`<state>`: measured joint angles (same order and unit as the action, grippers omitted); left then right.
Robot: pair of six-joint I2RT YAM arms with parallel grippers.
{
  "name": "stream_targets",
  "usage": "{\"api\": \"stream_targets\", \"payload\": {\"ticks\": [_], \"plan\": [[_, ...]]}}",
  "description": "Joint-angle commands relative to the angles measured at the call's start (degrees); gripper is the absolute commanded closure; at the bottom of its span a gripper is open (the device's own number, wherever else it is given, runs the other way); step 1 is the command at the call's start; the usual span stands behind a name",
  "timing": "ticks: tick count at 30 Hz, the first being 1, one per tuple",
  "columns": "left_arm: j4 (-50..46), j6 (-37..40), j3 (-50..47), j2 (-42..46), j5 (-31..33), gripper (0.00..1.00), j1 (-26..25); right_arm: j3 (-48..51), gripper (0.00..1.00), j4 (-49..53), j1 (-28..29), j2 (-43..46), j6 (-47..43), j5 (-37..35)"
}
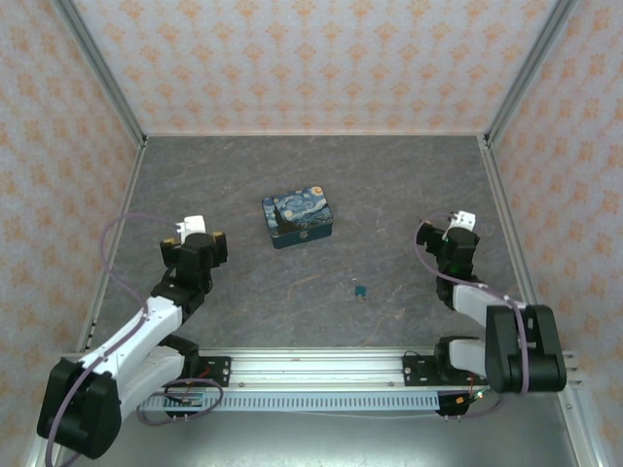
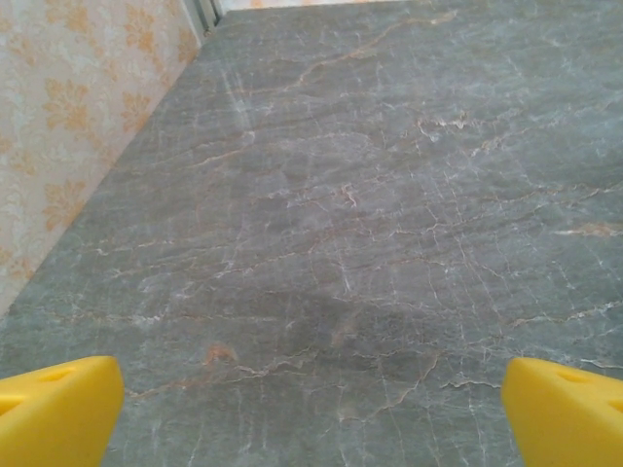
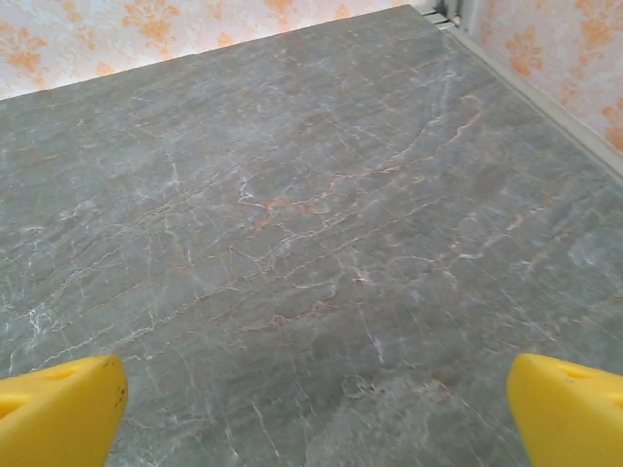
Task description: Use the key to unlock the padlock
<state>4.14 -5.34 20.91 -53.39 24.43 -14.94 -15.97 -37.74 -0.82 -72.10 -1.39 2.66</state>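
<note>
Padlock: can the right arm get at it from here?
Probably yes. The padlock lies on bare table left of the open right gripper, with nothing between them; the tin sits well clear, farther back.

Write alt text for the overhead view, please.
A tiny teal padlock lies on a grey marbled table, near a starry-night tin. The left arm and right arm flank it, neither touching it.

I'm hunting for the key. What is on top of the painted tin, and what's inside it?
Nothing lies on the tin: its printed top is bare. It is shut, so its inside is hidden. The tiny padlock lies apart from it on the table.
</note>
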Motion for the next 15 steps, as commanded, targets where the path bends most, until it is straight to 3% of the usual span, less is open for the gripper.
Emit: {"api": "stream_targets", "payload": {"ticks": [1,6,10,15], "plan": [[11.10,4.45,-1.72,-4.01,-0.37,0.00,0.46,-1.04,0.01,-12.13,-0.39,-6.19,-0.83,3.81],[19.08,7.51,-2.09,-9.68,-2.92,0.00,1.06,-2.37,0.01,-17.68,-0.40,-14.92,-1.26,5.29],[23.89,8.64,-2.43,-11.87,-6.01,0.00,2.03,-7.65,0.01,-7.31,-0.48,-15.19,-1.72,5.87],[30.42,8.87,-2.97,-14.88,-9.86,0.00,4.08,-7.51,0.01,-7.87,-0.46,-15.14,-1.69,5.64]]}}
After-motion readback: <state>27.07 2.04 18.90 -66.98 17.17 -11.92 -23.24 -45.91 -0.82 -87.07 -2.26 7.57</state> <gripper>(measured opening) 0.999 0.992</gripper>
